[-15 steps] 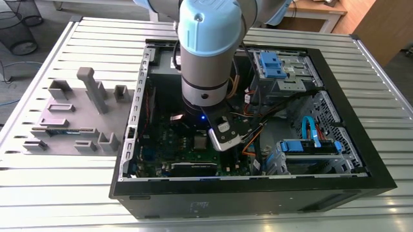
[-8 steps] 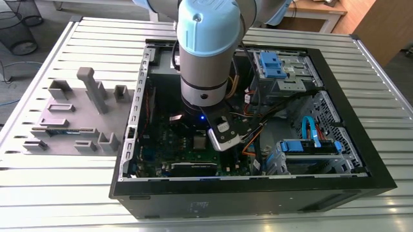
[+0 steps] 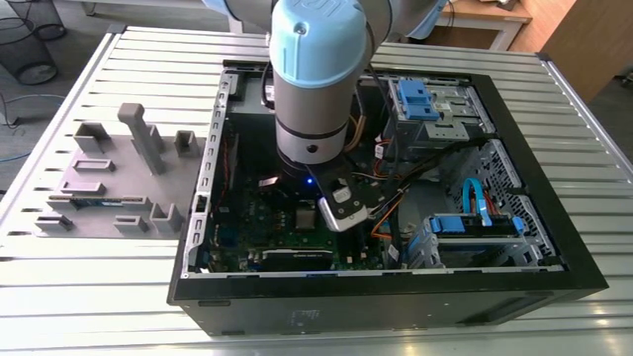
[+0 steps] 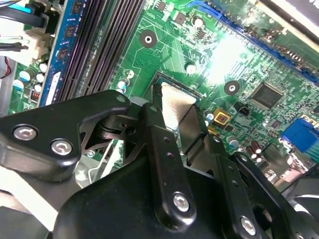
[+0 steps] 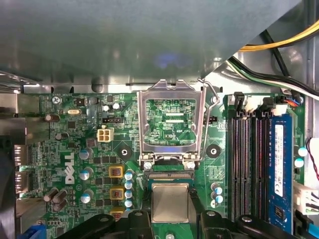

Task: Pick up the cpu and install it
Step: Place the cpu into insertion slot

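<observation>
We saw the black fingers [image 4: 157,144] clenched on the small flat silver square cpu [image 5: 170,201], low over the green motherboard [image 5: 89,144] beside the raised metal socket lid [image 5: 143,124]; picking seemed done, seating and release not yet.

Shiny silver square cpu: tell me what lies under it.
The shiny silver square cpu, gripped by the black gripper, sits over a dark socket edge on the green motherboard. Whatever lies directly beneath is covered by the chip.

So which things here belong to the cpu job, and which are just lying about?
Job: cpu, raised socket lid, motherboard, pincer at the cpu.
Lying about: blue memory stick, grey fixture tray, blue drive brackets.
</observation>
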Controlling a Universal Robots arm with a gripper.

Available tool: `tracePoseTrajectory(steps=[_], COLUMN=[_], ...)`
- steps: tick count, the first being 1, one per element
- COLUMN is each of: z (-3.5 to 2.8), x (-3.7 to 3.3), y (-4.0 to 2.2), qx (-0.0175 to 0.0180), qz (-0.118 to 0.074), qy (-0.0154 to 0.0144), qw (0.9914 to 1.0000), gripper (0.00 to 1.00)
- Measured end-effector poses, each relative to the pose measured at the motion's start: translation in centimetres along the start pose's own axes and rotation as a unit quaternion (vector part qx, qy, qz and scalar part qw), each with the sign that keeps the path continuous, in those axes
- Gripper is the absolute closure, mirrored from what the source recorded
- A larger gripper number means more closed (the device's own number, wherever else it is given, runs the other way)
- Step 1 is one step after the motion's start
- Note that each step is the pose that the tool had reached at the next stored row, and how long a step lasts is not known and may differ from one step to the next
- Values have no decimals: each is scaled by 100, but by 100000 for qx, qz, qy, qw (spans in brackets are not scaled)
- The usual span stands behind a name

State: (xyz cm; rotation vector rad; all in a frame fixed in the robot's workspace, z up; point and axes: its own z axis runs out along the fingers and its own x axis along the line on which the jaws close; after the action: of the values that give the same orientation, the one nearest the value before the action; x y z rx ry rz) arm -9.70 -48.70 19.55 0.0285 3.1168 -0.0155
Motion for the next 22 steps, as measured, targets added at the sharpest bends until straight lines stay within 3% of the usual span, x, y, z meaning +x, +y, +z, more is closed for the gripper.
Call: tracePoseTrajectory(steps=[22], z=[29], x=[26], y=[20], qx=[2], qz=[-121], qy=[1], qw=[100000], gripper=[62])
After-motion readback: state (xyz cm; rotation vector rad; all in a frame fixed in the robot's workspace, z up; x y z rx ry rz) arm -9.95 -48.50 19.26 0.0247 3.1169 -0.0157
